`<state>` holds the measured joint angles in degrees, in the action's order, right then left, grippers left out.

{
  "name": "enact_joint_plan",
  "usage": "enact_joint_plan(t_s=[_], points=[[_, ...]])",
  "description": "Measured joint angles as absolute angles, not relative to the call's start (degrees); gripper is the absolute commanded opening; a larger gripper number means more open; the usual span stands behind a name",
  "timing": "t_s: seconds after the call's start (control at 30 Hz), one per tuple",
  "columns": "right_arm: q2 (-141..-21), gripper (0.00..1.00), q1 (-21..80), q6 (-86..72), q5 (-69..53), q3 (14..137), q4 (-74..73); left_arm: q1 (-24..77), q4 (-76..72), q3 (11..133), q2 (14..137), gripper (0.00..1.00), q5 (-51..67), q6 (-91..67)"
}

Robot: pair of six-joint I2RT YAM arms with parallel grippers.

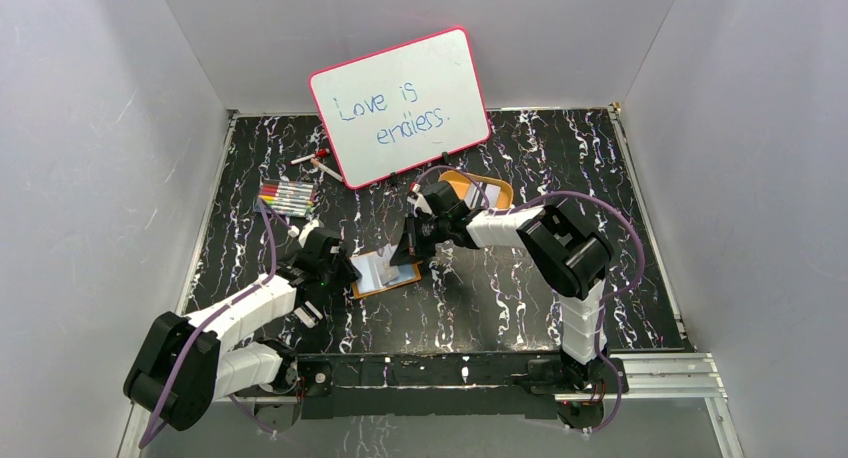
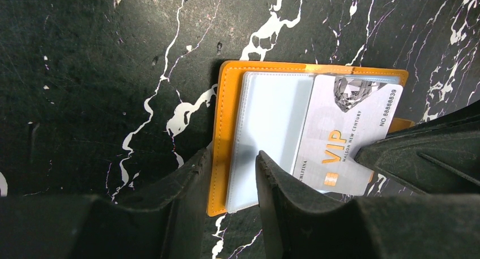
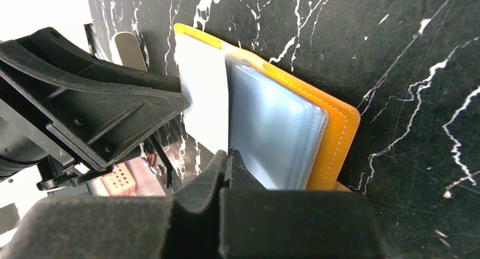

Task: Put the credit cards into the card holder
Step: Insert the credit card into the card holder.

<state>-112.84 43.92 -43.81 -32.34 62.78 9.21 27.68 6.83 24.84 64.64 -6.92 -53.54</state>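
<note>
Where your right gripper (image 3: 226, 153) meets the work, its two fingers are pressed flat together with no gap showing. They pinch the near edge of a whitish card (image 2: 345, 129) marked VIP in orange letters. That card is held tilted up over the open card holder (image 2: 225, 117), and its far corner, printed with a faceted diamond, reaches the holder's top rim. It does not lie flat on the stack of clear sleeves (image 2: 271, 117). You cannot tell from either wrist view whether any part of it is inside a sleeve.

Your left gripper (image 2: 231, 157) stands just beside, over the other half of the holder, with its fingers spread partway. One tip sits at the orange outer border and the other on the clear sleeves, with the border and the sleeve edge showing between them. Whether those tips press down on the holder cannot be told.

The holder lies flat and opened on the black marbled table (image 1: 500, 298), near the middle and toward your left arm. Behind it, by the right arm, is an orange tray (image 1: 492, 190). A pink-framed whiteboard (image 1: 400, 106) reading "Love is endless." stands at the back, and a row of markers (image 1: 288, 196) lies to its left.
</note>
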Motion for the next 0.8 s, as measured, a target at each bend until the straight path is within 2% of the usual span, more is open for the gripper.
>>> enact_joint_plan(t_s=[0.8], points=[[-114.98,0.0,44.84,-51.59,-34.83,60.07,17.02,27.53,6.83,24.8,64.64,0.33,-6.9,-53.54]])
